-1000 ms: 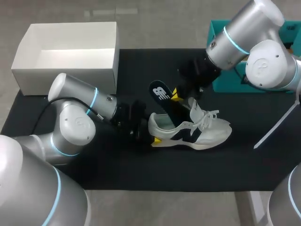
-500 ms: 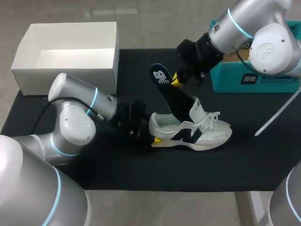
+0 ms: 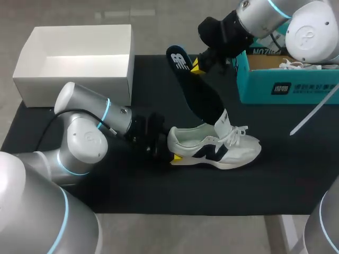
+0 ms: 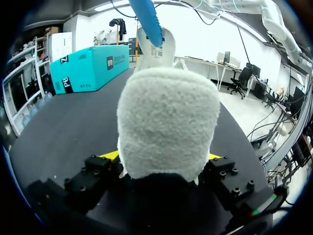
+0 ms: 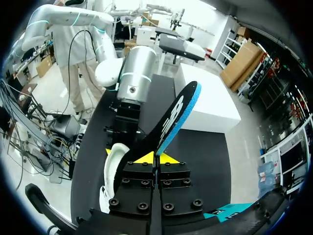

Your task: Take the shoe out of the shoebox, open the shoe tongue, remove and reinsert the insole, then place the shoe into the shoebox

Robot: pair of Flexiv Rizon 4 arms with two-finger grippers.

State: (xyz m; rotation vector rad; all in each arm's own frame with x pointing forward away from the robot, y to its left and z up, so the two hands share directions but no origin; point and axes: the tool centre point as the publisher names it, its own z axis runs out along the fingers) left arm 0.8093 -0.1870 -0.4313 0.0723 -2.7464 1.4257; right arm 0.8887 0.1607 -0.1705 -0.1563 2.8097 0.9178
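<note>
A white shoe [image 3: 217, 148] with dark side marks lies on its sole on the black mat [image 3: 106, 185]. My left gripper [image 3: 170, 149] is shut on its fuzzy heel [image 4: 166, 122], a yellow tip at each side. My right gripper [image 3: 196, 64] is shut on the heel end of the black insole [image 3: 198, 92] and holds it raised and slanted. The insole's lower end is at the shoe's opening, behind the tongue. In the right wrist view the insole [image 5: 176, 120] shows its blue edge ahead of the shut gripper [image 5: 155, 157], with the shoe [image 5: 113, 161] below.
An open white shoebox [image 3: 69, 79] stands at the mat's far left corner. A teal box [image 3: 286, 87] holding another white shoe stands at the far right, close under my right arm. A thin white rod [image 3: 312, 114] slants over the mat's right side.
My right gripper has risen and moved away from me with the insole, drawing it further out of the shoe. The left arm and the shoe have stayed put.
</note>
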